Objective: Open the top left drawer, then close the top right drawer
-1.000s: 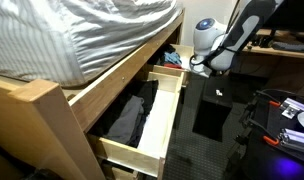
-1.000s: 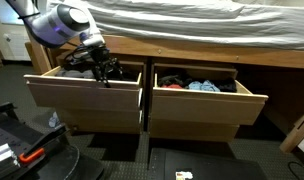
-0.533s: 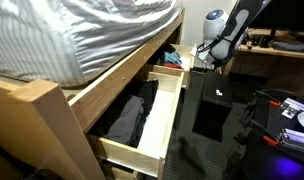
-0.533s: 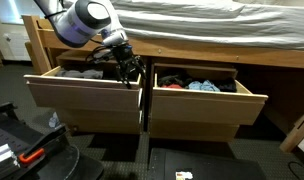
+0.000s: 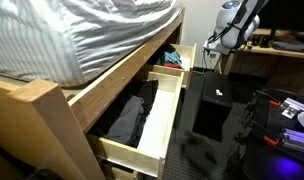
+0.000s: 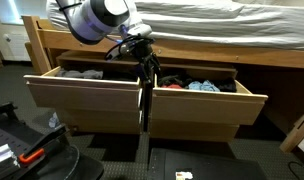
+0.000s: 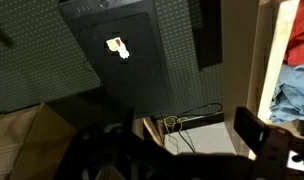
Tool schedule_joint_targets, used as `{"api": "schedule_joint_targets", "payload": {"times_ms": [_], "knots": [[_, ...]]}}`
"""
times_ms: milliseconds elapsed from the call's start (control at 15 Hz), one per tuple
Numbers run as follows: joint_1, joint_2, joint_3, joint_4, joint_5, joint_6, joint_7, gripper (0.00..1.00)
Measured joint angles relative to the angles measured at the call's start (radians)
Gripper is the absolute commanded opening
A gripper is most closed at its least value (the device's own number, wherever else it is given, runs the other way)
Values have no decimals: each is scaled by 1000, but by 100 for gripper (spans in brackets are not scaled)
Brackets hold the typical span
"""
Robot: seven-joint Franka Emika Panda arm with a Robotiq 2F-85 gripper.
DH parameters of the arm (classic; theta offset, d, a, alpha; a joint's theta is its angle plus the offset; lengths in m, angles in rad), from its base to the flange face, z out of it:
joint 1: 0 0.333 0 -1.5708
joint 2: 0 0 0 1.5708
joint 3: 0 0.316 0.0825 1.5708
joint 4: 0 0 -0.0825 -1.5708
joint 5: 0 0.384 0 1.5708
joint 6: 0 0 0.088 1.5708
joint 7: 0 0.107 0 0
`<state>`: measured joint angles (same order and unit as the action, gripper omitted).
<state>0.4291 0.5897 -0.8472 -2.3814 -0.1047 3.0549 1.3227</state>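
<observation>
The gripper (image 6: 145, 68) has just moved. 1 second ago it hung near the front edge of the top left drawer (image 6: 87, 100). Now it is above the thin gap between the 2 drawers, close to the near corner of the top right drawer (image 6: 207, 108). In an exterior view the arm has pulled away from the bed side, and the gripper (image 5: 218, 44) now sits high near the far end of the drawers. The top left drawer is pulled far out from under the bed (image 6: 222, 25), and its black clothes are easy to see inside. So step 1 of the task looks done. The top right drawer is also pulled out, with blue clothes (image 6: 197, 85) lying in it, so step 2 is not done yet. The move to the side seems to mean the arm is going over to that drawer to push it in. In the wrist view the 2 fingers stand apart with bare floor showing between them, and they hold nothing. That view also shows the pale wood edge of the top right drawer (image 7: 268, 60) along 1 side. The gripper is not touching either drawer.
</observation>
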Motion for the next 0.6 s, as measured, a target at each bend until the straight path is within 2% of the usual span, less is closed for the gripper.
{"api": "schedule_joint_targets", "payload": {"times_ms": [133, 200, 600], "knots": [[-155, -76, 78, 4, 1, -3, -161, 100], [-190, -96, 93, 5, 12, -4, -195, 100], [-138, -70, 81, 4, 59, 1, -211, 100]]}}
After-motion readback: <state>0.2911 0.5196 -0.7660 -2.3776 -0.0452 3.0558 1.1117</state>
